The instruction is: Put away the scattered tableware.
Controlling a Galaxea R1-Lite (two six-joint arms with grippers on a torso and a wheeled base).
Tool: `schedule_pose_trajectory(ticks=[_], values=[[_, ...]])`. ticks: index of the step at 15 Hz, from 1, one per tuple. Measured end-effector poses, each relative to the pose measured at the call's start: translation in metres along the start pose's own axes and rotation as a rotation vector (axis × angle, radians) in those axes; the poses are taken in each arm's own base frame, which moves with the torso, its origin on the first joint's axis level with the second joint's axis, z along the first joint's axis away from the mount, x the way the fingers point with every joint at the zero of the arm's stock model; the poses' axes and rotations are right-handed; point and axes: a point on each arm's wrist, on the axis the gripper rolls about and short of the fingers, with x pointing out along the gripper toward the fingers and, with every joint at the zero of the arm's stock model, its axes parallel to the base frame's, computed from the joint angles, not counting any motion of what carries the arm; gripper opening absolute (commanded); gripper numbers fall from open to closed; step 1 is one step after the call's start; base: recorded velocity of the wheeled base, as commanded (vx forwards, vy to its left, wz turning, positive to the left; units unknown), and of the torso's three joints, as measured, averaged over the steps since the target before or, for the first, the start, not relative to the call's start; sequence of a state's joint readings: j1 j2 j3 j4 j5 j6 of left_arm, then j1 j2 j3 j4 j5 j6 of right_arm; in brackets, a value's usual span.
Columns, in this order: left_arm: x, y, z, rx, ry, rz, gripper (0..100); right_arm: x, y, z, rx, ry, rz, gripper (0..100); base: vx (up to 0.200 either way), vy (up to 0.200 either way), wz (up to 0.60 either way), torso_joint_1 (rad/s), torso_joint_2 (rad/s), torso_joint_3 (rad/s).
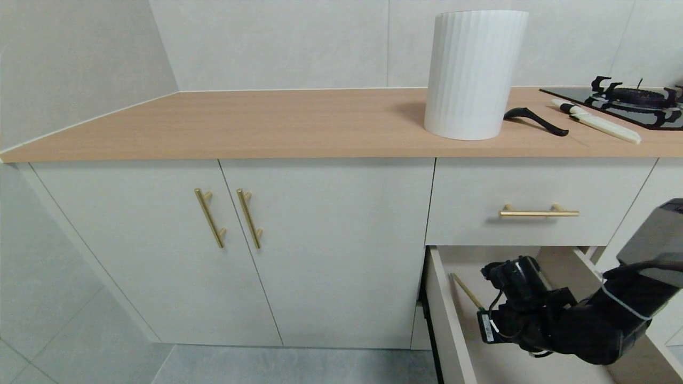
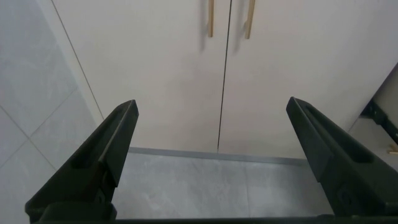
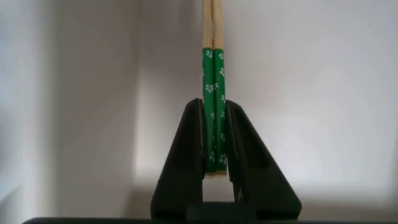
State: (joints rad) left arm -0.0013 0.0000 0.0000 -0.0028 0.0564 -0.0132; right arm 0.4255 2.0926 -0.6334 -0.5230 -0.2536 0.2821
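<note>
**Down in the open drawer: chopsticks pinched, release not yet made**

Nearest the robot, low in the pulled-out drawer [image 1: 445, 320], the right hand [image 3: 213, 112] is clamped tight on a pair of green-patterned chopsticks [image 3: 212, 62], gripping them close to their butt ends. The long tips point away along the drawer floor. That's the risk, I'd say: held so near one end, the sticks could swing or scissor apart once the fingers part, and I cannot tell whether they touch the floor. Let go from any height and they may bounce and roll apart, or a tip could jam against the drawer wall.

Off to the left, the left hand [image 2: 212, 109] hangs low before the cabinet doors [image 2: 280, 93], spread wide and holding nothing.

Up above, the closed upper drawer front [image 1: 539, 213] overhangs the right arm; lifting out too steeply could knock it.

Farther back on the worktop [image 1: 267, 122] wait a black-handled tool [image 1: 536, 120] and a knife [image 1: 597, 121], beside a white ribbed container [image 1: 472, 74]. That blade will need a careful grip.
</note>
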Motion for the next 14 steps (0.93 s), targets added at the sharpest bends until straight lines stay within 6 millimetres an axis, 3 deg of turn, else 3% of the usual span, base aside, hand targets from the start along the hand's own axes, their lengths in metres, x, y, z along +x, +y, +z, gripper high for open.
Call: schedule_pose_trajectory(ticks=[6,14], values=[[0.000,0.000,0.000,0.000,0.000,0.000,100,0.041,0.002,-0.027,-0.027,0.046,-0.077,0,0.000,0.000,0.00,0.000,0.00,0.000],[0.000,0.000,0.000,0.000,0.000,0.000,100,0.055,0.002,-0.037,-0.031,0.066,-0.099,0,0.000,0.000,0.00,0.000,0.00,0.000]])
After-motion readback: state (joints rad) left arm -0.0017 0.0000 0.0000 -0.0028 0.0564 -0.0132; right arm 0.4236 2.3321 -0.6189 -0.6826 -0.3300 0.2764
